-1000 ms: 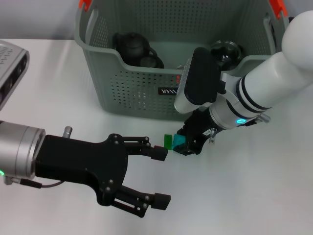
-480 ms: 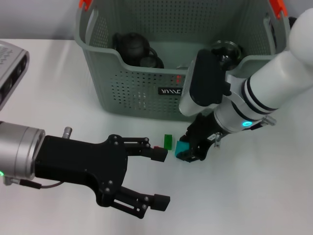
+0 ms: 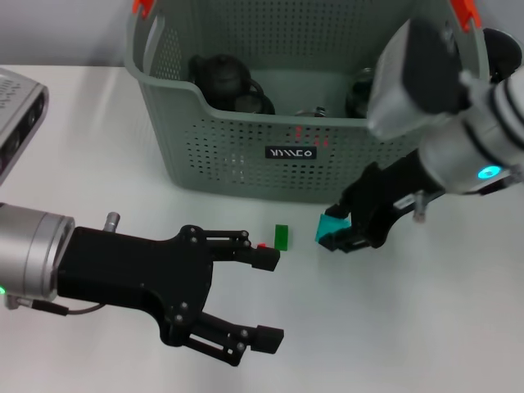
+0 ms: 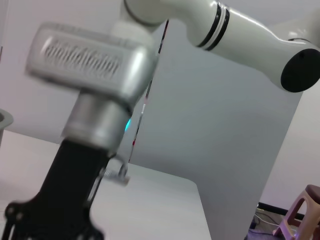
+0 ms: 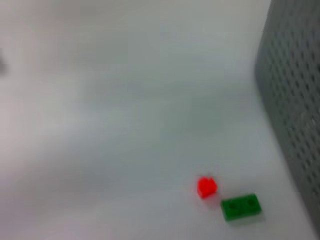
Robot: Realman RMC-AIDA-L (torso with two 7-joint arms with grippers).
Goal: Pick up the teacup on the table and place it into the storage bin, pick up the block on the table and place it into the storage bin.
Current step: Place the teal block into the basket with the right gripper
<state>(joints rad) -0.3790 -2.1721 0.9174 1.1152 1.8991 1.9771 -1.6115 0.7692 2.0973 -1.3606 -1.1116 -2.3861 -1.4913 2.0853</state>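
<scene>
A teal block hangs just above the table in front of the storage bin, with my right gripper shut on it. On the table to its left lie a green block and a tiny red block; the right wrist view shows the same red block and green block beside the bin's wall. My left gripper stands open well above the table at the front left, its upper fingertip close to the red block in the head view. No teacup shows on the table.
Inside the bin lie a black teapot with a dark round piece beside it, and more dark ware at the right. My left arm's grey wrist camera is held above the table at the left.
My right gripper has risen and moved to the right with the teal block, away from the green block. The left arm has not moved.
</scene>
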